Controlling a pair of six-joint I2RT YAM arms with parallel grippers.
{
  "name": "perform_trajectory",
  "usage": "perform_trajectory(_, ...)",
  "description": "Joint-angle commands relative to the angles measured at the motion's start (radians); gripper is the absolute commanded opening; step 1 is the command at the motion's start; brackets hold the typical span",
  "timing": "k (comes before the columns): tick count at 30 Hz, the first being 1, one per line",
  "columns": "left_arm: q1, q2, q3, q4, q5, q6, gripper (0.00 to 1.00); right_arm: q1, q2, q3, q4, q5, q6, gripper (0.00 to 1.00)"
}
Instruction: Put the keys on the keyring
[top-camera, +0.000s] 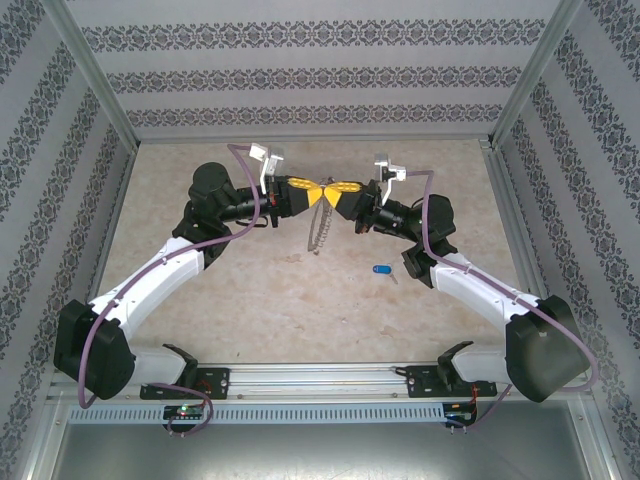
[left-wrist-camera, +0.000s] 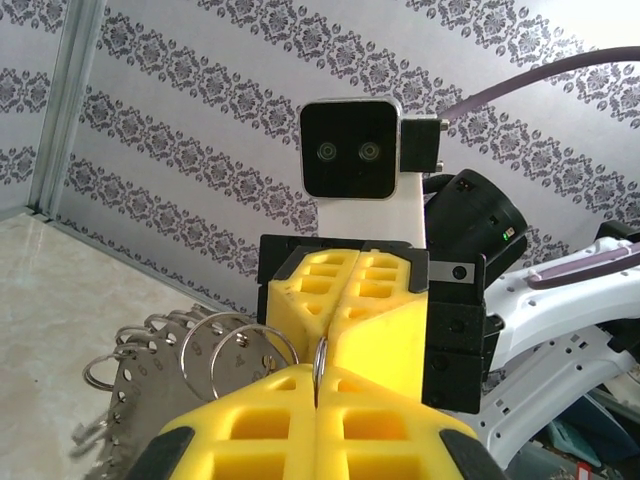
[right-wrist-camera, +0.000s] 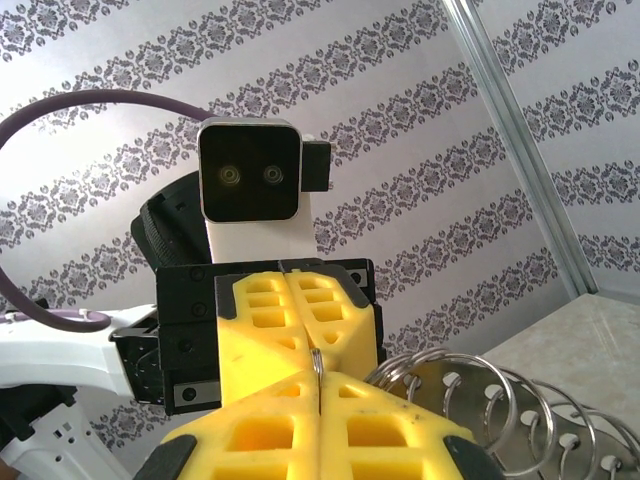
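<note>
Pinching one keyring (top-camera: 318, 232) between them, the left hand (top-camera: 312, 193) and right hand (top-camera: 343, 189) are both clenched tip to tip, hiding all but a sliver of its wire. Its dangling silver pieces (left-wrist-camera: 135, 375) overlap, uncountable. One blue key (top-camera: 382, 270) lies apart on the bench (top-camera: 250, 300).

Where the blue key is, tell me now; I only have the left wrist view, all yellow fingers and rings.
Observer: The key lies loose on the table, beside the right arm, touched by nothing.
Operator: Describe the keyring.
Observer: The keyring hangs as one strand from the left gripper and right gripper, which meet tip to tip.
Operator: Place the key against that strand.
Observer: Apart from it, to the strand's right and nearer the bases.
</note>
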Motion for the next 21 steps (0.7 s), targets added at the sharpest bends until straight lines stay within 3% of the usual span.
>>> perform_trajectory(1, -0.010, -0.011, 0.035, -0.090, 0.007, 0.102, 0.00, -0.009, -0.009, 0.001, 0.042, -0.012, 0.014, 0.28)
perform_trajectory(3, -0.010, -0.018, 0.052, -0.170, 0.005, 0.179, 0.00, -0.036, -0.023, -0.013, 0.039, -0.005, 0.033, 0.43)
perform_trajectory(5, -0.009, -0.022, 0.081, -0.271, 0.004, 0.273, 0.00, -0.077, -0.046, -0.033, 0.034, 0.002, 0.062, 0.48)
perform_trajectory(10, -0.009, -0.034, 0.120, -0.413, -0.015, 0.436, 0.00, -0.159, -0.105, -0.071, -0.001, -0.007, 0.129, 0.50)
perform_trajectory(21, -0.010, -0.005, 0.208, -0.505, 0.016, 0.600, 0.00, -0.212, -0.142, -0.138, -0.074, -0.109, 0.181, 0.51)
